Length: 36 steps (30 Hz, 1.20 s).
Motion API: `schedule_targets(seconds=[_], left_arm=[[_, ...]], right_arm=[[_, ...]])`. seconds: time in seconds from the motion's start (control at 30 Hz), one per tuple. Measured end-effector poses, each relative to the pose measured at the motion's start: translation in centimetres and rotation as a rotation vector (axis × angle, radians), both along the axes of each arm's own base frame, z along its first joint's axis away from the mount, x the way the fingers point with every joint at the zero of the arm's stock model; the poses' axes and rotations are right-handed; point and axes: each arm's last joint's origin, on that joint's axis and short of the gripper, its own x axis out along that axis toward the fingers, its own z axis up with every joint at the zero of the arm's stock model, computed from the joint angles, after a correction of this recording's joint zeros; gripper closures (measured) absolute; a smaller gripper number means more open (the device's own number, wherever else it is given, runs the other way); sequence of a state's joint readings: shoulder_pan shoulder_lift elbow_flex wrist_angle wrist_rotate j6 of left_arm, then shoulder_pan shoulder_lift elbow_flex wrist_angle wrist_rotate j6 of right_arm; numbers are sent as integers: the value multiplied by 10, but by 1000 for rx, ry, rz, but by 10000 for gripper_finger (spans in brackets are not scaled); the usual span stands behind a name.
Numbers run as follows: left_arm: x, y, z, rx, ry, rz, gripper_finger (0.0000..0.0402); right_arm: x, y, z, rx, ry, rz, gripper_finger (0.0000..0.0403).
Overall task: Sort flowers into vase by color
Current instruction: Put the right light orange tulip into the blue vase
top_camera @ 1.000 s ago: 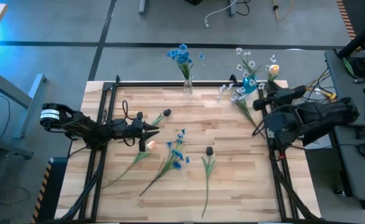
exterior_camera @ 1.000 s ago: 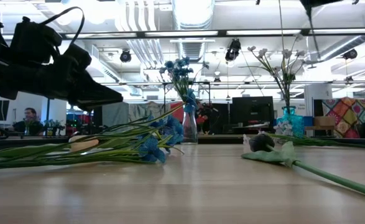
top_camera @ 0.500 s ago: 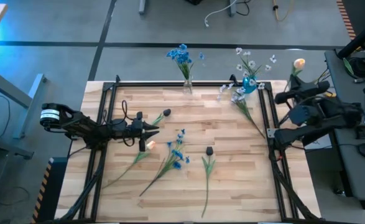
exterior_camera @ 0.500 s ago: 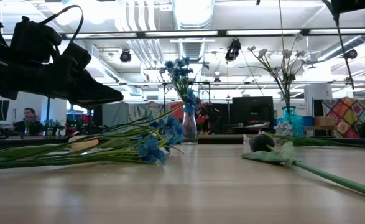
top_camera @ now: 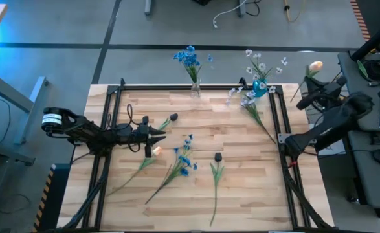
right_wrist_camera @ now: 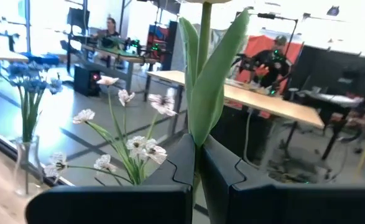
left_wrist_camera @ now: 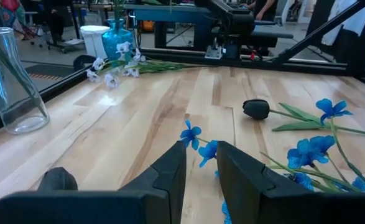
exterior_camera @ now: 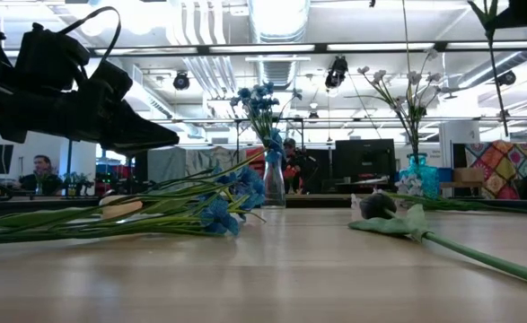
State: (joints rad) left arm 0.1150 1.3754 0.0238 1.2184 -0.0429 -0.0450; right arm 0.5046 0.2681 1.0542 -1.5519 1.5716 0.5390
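Note:
My right gripper [top_camera: 311, 96] hangs beyond the table's right edge, shut on a flower with a pale yellow-orange head [top_camera: 316, 65]. My left gripper [top_camera: 159, 134] hovers open over the table's left part, a narrow gap between its fingers and nothing in it. A pale-headed flower [top_camera: 155, 151] lies just below it on the wood. Blue sprigs [top_camera: 183, 158] and a dark-headed flower [top_camera: 217, 157] lie mid-table. A clear vase [top_camera: 195, 88] holds blue flowers. A blue vase [top_camera: 259, 87] holds white ones. My right gripper pinches the flower's green stem among its leaves [right_wrist_camera: 199, 134] between its two fingers. The fingers come at it level and lie across the stem. The flower stands upright, lifted clear, with its lower stem [exterior_camera: 496, 81] hanging below the fingers.
A white sprig [top_camera: 251, 107] lies on the table beside the blue vase. Another dark-headed flower [top_camera: 172, 118] lies near my left gripper. A black frame rail [top_camera: 277, 123] runs along the table's right edge; desks and cables stand beyond it.
My right gripper has carried the pale-headed flower from above the table's far right corner out past the right edge. It has swung away from the blue vase and stayed shut, and the flower has stayed upright.

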Motion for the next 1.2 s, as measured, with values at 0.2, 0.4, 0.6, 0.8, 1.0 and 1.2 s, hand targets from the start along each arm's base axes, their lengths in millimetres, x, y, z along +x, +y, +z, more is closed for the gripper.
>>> schedule_targets(seconds=[0.2,0.4,0.6,0.8,1.0,1.2], left_arm=[[0,0,0,8,2,-1,326],[0,0,0,9,1,-2,326],[2,0,1,32,8,-6,326],[2,0,0,33,21,-7,326],[1,0,-2,31,36,-8,326],[1,0,-2,31,40,-8,326]], right_arm=[[-16,-9,-2,10,-16,0,394],[-17,-12,2,36,-63,33,394],[-7,-15,1,51,-77,142,394],[-1,-15,1,63,-92,196,394],[9,-5,7,25,-34,175,394],[-3,-2,14,20,-36,3,394]])
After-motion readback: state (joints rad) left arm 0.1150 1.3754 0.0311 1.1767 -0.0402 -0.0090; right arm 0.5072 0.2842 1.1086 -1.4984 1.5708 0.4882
